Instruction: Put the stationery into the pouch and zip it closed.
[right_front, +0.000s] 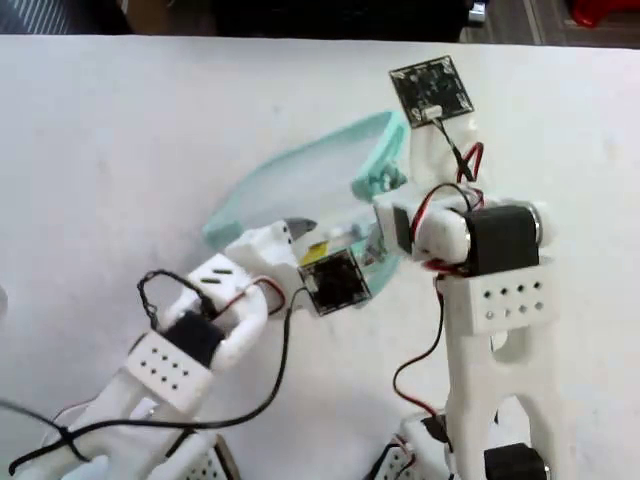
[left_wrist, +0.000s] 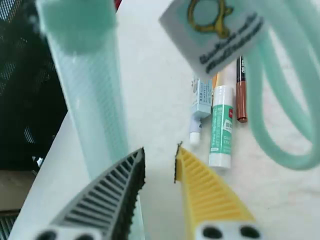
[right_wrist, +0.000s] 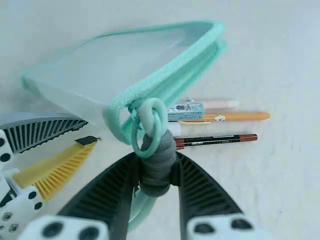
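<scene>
Black jaws of the right gripper (right_wrist: 157, 156) are clenched tight on the grey zipper pull (right_wrist: 157, 172), and the pull hangs from a mint ring (right_wrist: 150, 125) at the corner of the pouch (right_front: 290, 180). The pouch, see-through with a mint zip edge, sits about mid-table (right_front: 120, 130), a little toward the far edge, and that corner is raised off the surface.

Over to the left gripper (left_wrist: 159, 150): its jaws, one grey and one yellow, are spread apart and released, low over the table. The pouch's mint edge runs just beside the grey one. In the right wrist view it sits just beside the right gripper.

Now the stationery. It lies on the bare table outside the pouch, right by the zipper corner. There is a white-and-green glue stick (left_wrist: 221, 125) with a small blue-labelled piece (left_wrist: 201, 97) just beside it, and a brown pen (left_wrist: 241, 95) on its other side. An orange pen (right_wrist: 235, 116) lies alongside them, roughly parallel.

A mint loop strap (left_wrist: 257, 117) curves above the pens in the left wrist view. A white card tag (left_wrist: 215, 35) hangs near it.
</scene>
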